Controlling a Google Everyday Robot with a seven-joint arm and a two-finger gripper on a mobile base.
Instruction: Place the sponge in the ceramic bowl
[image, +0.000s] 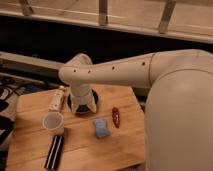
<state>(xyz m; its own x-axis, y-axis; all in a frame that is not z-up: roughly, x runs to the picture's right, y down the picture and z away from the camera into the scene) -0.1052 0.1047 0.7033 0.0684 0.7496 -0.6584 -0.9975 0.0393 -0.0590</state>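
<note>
**Desk:** What does the camera view show?

**Operator:** Wooden table (30, 107), one arm (125, 67) reaching across it. My gripper (82, 107) points down over the ceramic bowl (95, 100), with the wrist covering most of the bowl. The gripper is partly open. The sponge (102, 127) lies on the wood outside the bowl, on the camera side of the gripper, near it and apart from it.

**Desk:** What could go wrong?

**Operator:** As I judge it, three things. A small red object (116, 116) lies just beside the sponge, farther from the gripper than the sponge is, and a careless descent could knock it. The sponge looks soft and might squash and slip out of a shallow hold. And the wrist hides the bowl, so a drop could catch the rim.

**Desk:** And the surroundings?

**Operator:** On the gripper's other side there is a whitish cup (53, 122), a black striped bar (54, 151) and a pale packet (57, 98). Behind the gripper runs a dark band, with upright posts (102, 12) above it.
</note>
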